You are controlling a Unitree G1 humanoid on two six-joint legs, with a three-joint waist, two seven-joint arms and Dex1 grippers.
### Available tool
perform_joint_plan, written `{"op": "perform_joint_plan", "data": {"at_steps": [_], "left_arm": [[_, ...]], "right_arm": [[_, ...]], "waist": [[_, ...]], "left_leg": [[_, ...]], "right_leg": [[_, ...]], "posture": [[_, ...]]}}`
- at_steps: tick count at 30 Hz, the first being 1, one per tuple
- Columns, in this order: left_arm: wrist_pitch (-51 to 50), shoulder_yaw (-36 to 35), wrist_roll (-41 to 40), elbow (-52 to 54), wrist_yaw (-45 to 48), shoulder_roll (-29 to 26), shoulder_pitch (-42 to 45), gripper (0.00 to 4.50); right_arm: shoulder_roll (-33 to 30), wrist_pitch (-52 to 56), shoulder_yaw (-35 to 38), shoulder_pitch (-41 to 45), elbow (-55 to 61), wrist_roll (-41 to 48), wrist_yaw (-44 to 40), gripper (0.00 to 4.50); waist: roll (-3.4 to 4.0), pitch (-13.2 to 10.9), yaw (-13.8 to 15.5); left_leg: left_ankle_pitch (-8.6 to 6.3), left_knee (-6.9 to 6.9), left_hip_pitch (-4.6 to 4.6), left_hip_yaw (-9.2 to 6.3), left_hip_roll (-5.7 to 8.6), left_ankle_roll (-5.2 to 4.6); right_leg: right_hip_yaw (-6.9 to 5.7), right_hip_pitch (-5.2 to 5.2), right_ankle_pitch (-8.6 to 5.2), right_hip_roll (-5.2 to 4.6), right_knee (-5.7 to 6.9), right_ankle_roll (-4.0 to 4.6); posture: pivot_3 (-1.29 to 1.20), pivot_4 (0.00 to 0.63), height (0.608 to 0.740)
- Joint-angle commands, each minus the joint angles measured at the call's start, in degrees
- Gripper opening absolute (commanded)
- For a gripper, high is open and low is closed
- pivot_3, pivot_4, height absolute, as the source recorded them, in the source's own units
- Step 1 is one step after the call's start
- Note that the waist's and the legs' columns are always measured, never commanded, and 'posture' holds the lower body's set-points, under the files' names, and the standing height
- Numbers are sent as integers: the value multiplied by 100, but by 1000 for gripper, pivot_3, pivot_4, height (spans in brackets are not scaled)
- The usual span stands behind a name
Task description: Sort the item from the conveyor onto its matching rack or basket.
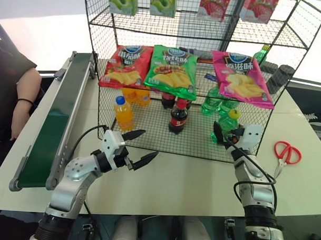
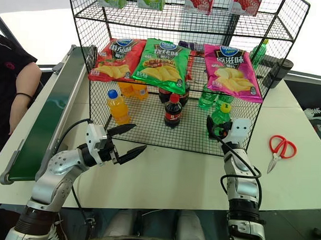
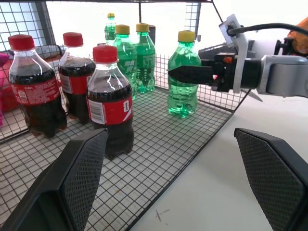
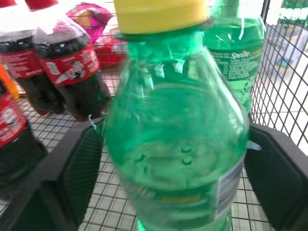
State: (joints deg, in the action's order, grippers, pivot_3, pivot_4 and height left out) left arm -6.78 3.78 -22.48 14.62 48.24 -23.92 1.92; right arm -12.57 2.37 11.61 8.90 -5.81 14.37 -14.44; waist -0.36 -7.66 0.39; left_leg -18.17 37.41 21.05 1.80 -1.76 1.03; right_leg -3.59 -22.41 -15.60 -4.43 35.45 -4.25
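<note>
Right pincer [image 1: 221, 137] around green bottle [image 3: 182, 77]

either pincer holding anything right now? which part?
Nothing held. Right pincer stands open around the green soda bottle, which stands on the wire rack. Left pincer open, empty.

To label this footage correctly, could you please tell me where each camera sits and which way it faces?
Head views: look forward and down at the rack; both arms show.
Left wrist view: faces the cola bottle and green soda bottle; own fingers and right end effector show.
Right wrist view: close on that green bottle, between its own fingers.
All share the green bottle.
</note>
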Motion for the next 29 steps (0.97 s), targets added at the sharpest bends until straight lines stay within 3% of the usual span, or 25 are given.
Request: {"op": "perform_joint_plan", "data": {"at_steps": [1, 11, 17, 22, 29], "left_arm": [[100, -27, 17, 74, -48, 19, 11, 4500], [-269, -213, 315, -270, -355, -295, 156, 4500], [-304, -601, 401, -402, -382, -757, -40, 4500], [-241, -878, 331, -529, -233, -1061, -320, 4500], [-210, -931, 316, -597, -160, -1092, -372, 4500]], "right_arm": [[-168, 59, -11, -234, 761, -119, 20, 4474], [-711, 756, -227, -1312, 2694, -358, -234, 4474], [-1445, 1259, 82, -2307, 3883, 389, -1230, 4474], [-1793, 1399, 611, -2876, 4051, 885, -1718, 4474], [-1790, 1270, 847, -2971, 3703, 792, -1844, 4474]], "waist": [[1, 0, 7], [0, 1, 20], [-3, 3, 31], [-7, 3, 32], [-10, 5, 35]], "left_leg": [[0, 0, 0, 1, 0, 0], [-1, -1, -8, 1, 1, -1], [-1, -6, -12, 1, 0, -2], [-1, -8, -27, 2, 0, -2], [-1, -7, -32, 3, 1, -2]], "right_leg": [[0, 0, 0, 0, 0, 0], [1, 4, 0, 3, 2, 1], [0, 8, -1, 4, -2, 1], [1, 20, -2, 2, -3, 2], [1, 23, -3, 0, -1, 3]], "posture": [[0, 150, 740], [0, 150, 740], [0, 150, 740], [0, 150, 740], [0, 150, 740]]}}
